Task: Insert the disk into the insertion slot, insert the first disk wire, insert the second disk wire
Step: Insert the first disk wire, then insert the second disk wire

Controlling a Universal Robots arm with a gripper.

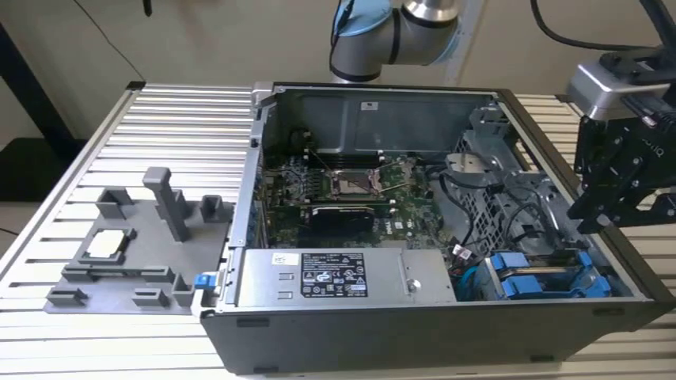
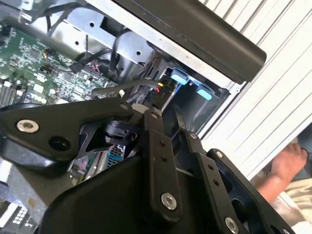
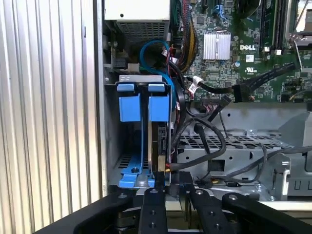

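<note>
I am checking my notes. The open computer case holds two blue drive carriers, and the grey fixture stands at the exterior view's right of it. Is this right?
Not quite. The exterior view shows the grey fixture at the exterior view's left of the open computer case, not right. The case does hold two blue drive carriers.
</note>
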